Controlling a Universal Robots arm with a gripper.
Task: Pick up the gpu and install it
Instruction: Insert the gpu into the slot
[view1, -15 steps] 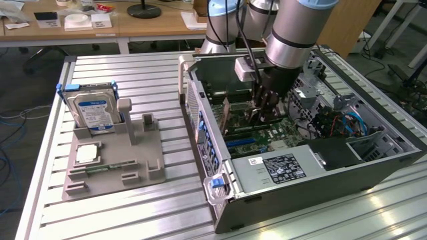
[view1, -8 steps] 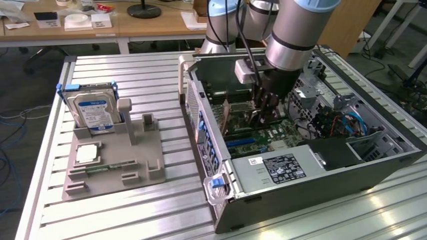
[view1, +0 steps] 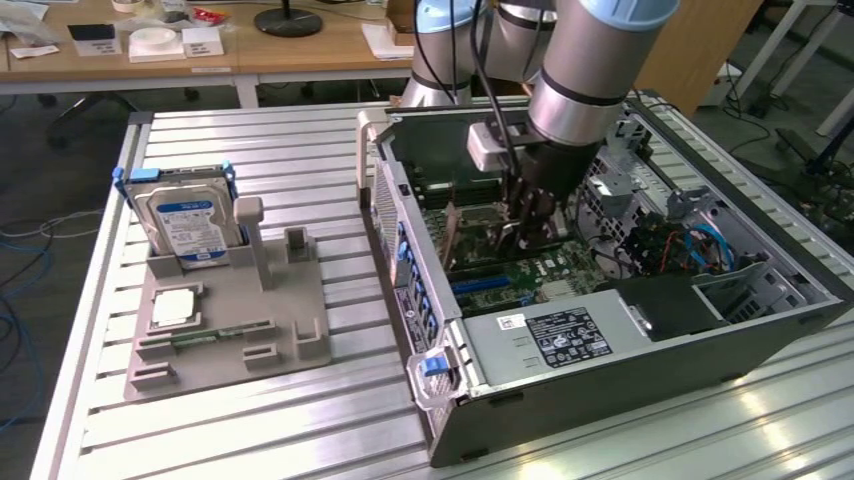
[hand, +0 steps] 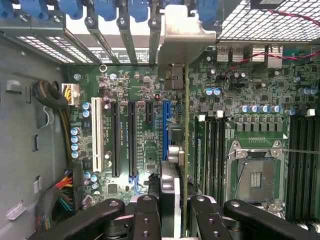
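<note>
Gpu (hand: 185, 125), edge-on, clamped in gripper (hand: 175, 217), upright over motherboard (hand: 135, 90), just beside blue slot (hand: 166, 130), inside computer case (view1: 601, 395).

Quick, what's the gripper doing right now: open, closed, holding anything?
Gripper: fingers closed on the gpu, holding it over the motherboard inside the computer case.
</note>
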